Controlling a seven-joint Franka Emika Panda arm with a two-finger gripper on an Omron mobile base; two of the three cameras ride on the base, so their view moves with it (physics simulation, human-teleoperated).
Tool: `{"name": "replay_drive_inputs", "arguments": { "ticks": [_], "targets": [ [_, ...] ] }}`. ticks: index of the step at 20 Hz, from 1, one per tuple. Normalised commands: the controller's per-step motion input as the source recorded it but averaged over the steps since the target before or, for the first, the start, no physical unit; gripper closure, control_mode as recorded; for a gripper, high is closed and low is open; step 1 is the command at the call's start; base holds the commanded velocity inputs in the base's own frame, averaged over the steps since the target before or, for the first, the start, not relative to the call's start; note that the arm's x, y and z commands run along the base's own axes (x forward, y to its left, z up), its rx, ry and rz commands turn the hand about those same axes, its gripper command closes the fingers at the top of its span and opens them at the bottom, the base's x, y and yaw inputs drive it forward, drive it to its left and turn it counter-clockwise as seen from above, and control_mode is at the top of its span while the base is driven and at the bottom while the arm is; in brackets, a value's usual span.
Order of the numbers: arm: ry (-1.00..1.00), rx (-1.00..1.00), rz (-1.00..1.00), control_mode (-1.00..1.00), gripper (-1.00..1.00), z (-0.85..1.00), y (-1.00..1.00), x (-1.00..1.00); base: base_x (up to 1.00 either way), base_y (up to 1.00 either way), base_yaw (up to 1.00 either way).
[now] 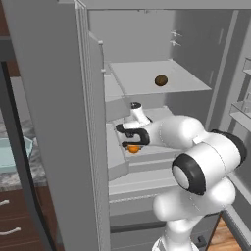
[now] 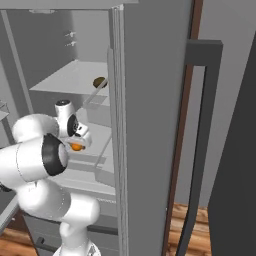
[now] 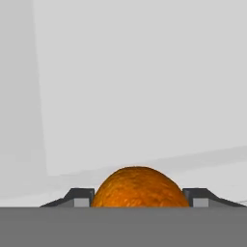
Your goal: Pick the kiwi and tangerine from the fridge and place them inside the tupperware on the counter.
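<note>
Inside the fridge (image 1: 147, 78), gripper (image 3: 137, 201) clamps tangerine (image 3: 137, 188); kiwi (image 1: 161, 80) above.

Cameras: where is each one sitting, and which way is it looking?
Left base view: behind the arm on its left, facing into the fridge; white arm at lower right, gripper on the tangerine.
Right base view: behind the arm on its right, same fridge; arm at lower left.
Hand view: on the hand, looking along the gripper at the tangerine between its fingertips.
Shared: both base views show the kiwi on the shelf above and the tangerine.
</note>
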Motion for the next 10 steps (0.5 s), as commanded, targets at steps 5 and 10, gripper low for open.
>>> {"name": "replay_drive_inputs", "arguments": {
  "ticks": [5, 10],
  "targets": [
    [-0.19, 0.0, 0.0, -1.0, 1.0, 0.35, -0.28, -0.79, 0.0, 0.0, 0.0],
    [0.0, 0.0, 0.0, -1.0, 1.0, 0.71, -0.37, -0.44, 0.0, 0.0, 0.0]
  ]
}}
